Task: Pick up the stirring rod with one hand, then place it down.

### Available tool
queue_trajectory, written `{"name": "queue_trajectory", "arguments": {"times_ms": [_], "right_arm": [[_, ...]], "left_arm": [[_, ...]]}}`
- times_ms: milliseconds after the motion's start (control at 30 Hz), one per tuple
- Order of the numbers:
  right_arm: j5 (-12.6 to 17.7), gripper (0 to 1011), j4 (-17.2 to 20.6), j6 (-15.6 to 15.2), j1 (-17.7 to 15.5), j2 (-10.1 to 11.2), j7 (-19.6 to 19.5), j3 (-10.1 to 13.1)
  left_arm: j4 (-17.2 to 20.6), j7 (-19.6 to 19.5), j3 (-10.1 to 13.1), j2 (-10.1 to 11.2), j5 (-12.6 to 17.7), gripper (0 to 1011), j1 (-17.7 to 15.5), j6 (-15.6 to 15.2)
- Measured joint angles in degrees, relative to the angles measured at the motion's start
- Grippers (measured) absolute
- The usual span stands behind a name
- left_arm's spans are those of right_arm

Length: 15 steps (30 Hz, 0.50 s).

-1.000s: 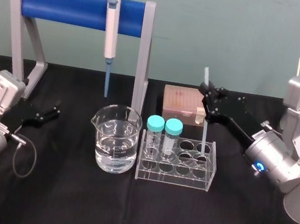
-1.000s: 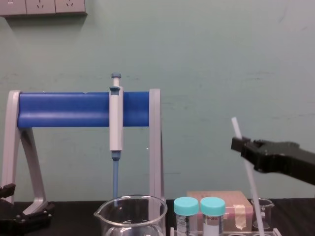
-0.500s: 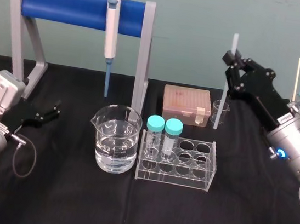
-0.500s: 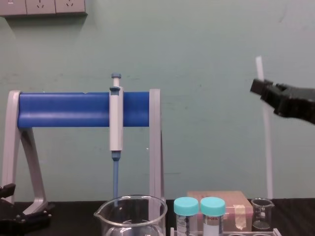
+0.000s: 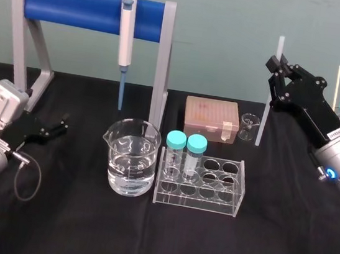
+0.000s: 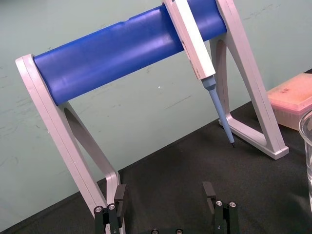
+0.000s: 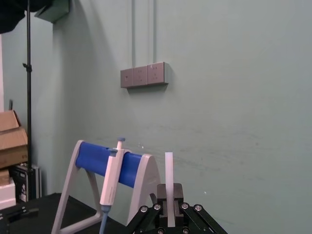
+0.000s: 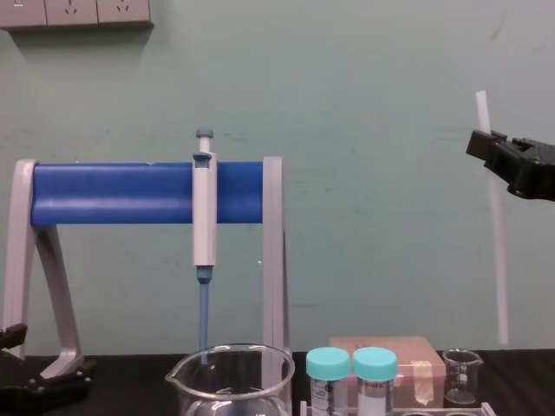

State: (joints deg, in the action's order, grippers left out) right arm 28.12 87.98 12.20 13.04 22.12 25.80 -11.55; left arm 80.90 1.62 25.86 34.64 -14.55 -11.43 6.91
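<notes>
Right gripper (image 5: 276,67), raised on an arm angled up from the table's right edge, is clamped on the upper part of the stirring rod (image 5: 266,108), held near-vertical just beside the small beaker (image 5: 249,126); left gripper (image 5: 59,126) sits parked, fingers apart, near the left edge.

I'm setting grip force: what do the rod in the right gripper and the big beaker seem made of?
The rod, clamped in the right gripper raised at the right, looks like milky translucent glass or plastic; I cannot tell which. The big beaker looks like clear glossy glass: bright rim highlights, water visible through it, though clear plastic is possible. The left gripper idles open at the left.
</notes>
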Motion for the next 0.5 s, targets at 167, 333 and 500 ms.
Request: {"name": "queue_trajectory", "arguments": {"times_ms": [167,333,500], "right_arm": [[-0.20,71,0.16,-0.20,-0.35,0.29,0.04,0.32],[-0.23,71,0.36,-0.25,-0.55,0.32,0.06,0.45],[-0.25,71,0.38,-0.28,-0.55,0.28,0.18,0.48]], "left_arm": [[0.00,0.00,0.00,0.00,0.00,1000,0.00,0.00],[0.00,0.00,0.00,0.00,0.00,1000,0.00,0.00],[0.00,0.00,0.00,0.00,0.00,1000,0.00,0.00]]}}
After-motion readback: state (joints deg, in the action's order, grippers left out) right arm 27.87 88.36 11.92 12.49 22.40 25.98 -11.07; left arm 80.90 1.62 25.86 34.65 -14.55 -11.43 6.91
